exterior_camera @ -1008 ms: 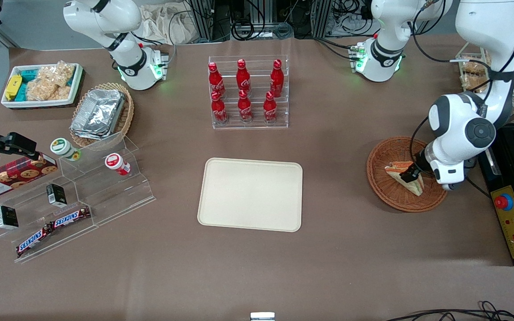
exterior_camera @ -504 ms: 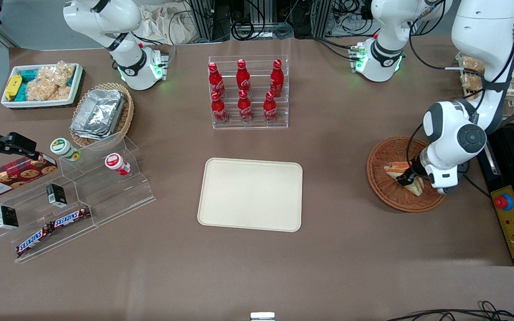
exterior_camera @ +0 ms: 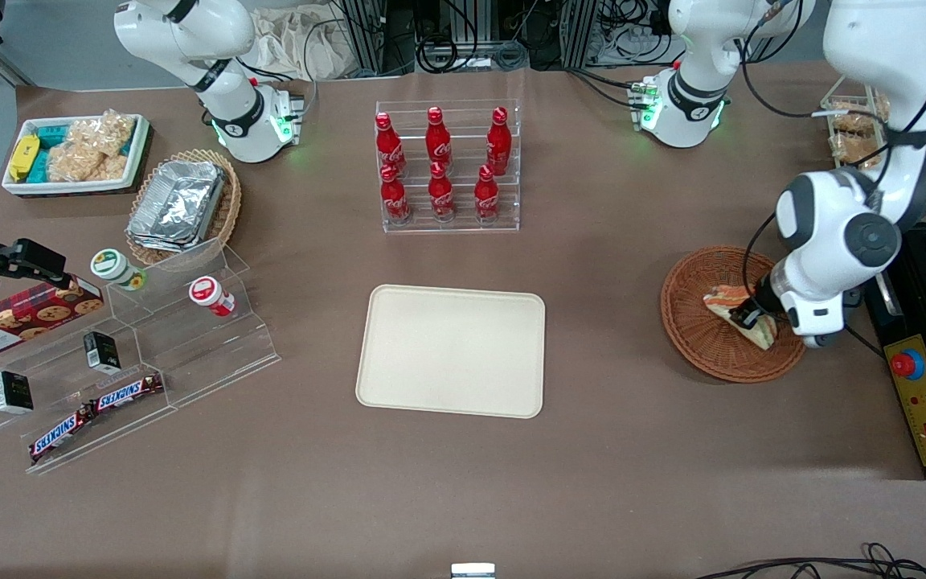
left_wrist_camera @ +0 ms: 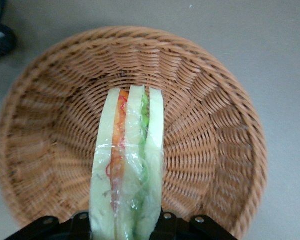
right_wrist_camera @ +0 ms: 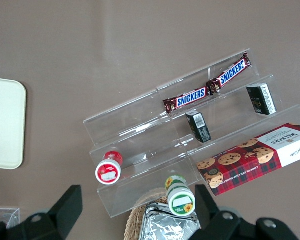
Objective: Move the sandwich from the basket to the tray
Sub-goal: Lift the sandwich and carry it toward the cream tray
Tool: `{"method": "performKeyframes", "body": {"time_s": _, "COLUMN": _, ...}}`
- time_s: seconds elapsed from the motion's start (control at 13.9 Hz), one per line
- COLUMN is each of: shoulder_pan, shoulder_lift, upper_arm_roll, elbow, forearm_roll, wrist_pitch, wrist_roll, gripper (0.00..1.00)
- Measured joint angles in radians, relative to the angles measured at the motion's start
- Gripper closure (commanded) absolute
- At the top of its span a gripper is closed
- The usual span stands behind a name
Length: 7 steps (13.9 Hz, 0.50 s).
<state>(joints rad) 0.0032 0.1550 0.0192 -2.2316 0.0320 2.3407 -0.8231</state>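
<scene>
The sandwich [exterior_camera: 732,309], a clear-wrapped wedge of white bread with orange and green filling, is in the reddish-brown wicker basket [exterior_camera: 692,330] toward the working arm's end of the table. My left gripper [exterior_camera: 746,315] is over the basket and is shut on the sandwich. In the left wrist view the sandwich [left_wrist_camera: 129,165] stands on edge between the black fingers [left_wrist_camera: 167,222], with the basket [left_wrist_camera: 215,130] under it. I cannot tell if it touches the basket floor. The cream-beige tray [exterior_camera: 452,350] lies in the middle of the table with nothing on it.
A clear rack of red cola bottles [exterior_camera: 440,165] stands farther from the front camera than the tray. A black control box with a red button [exterior_camera: 917,386] lies beside the basket. A clear stepped shelf of snacks [exterior_camera: 121,354] and a tan basket with a foil container [exterior_camera: 182,205] lie toward the parked arm's end.
The gripper with the sandwich has shifted slightly within the basket, first toward the tray, then back toward the control box. The wrist has turned a little.
</scene>
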Motion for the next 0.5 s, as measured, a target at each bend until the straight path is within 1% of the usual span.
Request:
{"method": "performKeyframes", "body": {"time_s": 0.14, "shoulder_pan": -0.003, "shoulder_lift": -0.113, "upper_arm_roll": -0.002, "elbow": 0.032, "forearm_roll": 0.0, "wrist_pitch": -0.15, "wrist_roll": 0.096, "gripper": 1.0}}
{"method": "performKeyframes", "body": {"time_s": 0.29, "shoulder_pan": -0.013, "shoulder_lift": -0.198, "upper_arm_roll": -0.018, "elbow": 0.084, "forearm_roll": -0.004, "wrist_pitch": -0.305, "wrist_roll": 0.204, "gripper": 1.0}}
{"method": "performKeyframes", "body": {"time_s": 0.43, "shoulder_pan": -0.036, "shoulder_lift": -0.225, "upper_arm_roll": -0.065, "elbow": 0.155, "forearm_roll": -0.025, "wrist_pitch": -0.417, "wrist_roll": 0.271, "gripper": 1.0}}
{"method": "performKeyframes", "body": {"time_s": 0.5, "shoulder_pan": -0.054, "shoulder_lift": -0.224, "upper_arm_roll": -0.099, "elbow": 0.186, "forearm_roll": -0.033, "wrist_pitch": -0.444, "wrist_roll": 0.291, "gripper": 1.0}}
